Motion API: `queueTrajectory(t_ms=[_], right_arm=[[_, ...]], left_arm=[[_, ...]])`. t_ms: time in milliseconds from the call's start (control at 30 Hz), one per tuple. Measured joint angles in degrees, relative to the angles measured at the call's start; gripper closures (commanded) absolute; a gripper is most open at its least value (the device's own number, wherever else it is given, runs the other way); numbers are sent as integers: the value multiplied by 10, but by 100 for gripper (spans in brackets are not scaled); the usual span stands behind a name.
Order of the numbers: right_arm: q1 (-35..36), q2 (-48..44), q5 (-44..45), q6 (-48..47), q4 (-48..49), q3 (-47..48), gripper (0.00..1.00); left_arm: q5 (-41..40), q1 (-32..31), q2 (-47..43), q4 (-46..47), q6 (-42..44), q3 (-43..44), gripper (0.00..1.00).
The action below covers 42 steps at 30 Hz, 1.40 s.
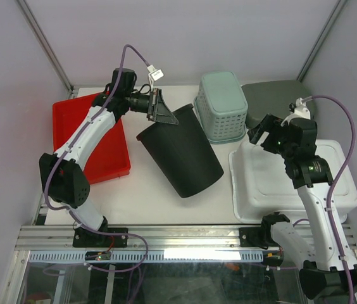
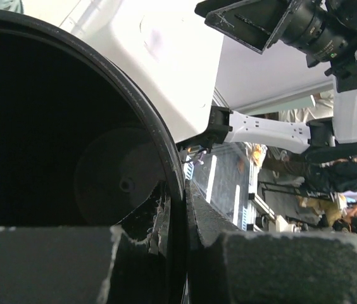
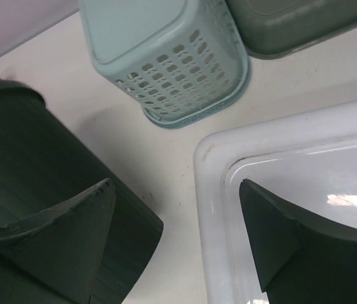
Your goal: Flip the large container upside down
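Left gripper (image 1: 161, 109): clamped nearly closed on the rim of the large container (image 1: 181, 155), one finger inside and one outside.
Large container: black, tipped over at mid-table, mouth toward the far left, base toward the near right.
Right gripper (image 3: 175, 183): jaws wide apart, holding nothing, above the white tub (image 1: 242, 190) at its far-left corner.
Surroundings: red tray (image 1: 64, 120) at left; teal basket (image 1: 221, 101) beyond.

Overhead view facing down, wrist views close, sharing large container (image 1: 181, 155)
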Motion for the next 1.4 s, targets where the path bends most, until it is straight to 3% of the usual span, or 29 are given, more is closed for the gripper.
queueTrajectory(t_ms=[133,200,367,533,733,1033,1400], right_arm=[[1,-15,-70,-27,35,-23,22],[5,-27,-113,-42,53,-44,23],[61,-44,-193,-63,89,-78,23],[163,-37,-209,-75,97,-81,22],[236,-25,-189,-81,88,-85,21],[247,-32,-94,-56,64,-85,20],[247,-51,41,61,-25,-78,19]], left_arm=[[23,0,29,27,-3,-2,100],[31,1,51,37,-2,-2,86],[12,7,111,38,26,1,29],[-50,9,137,3,63,17,8],[-148,9,122,-18,95,49,1],[-254,7,63,-14,120,54,7],[-327,-26,-33,69,155,-24,1]])
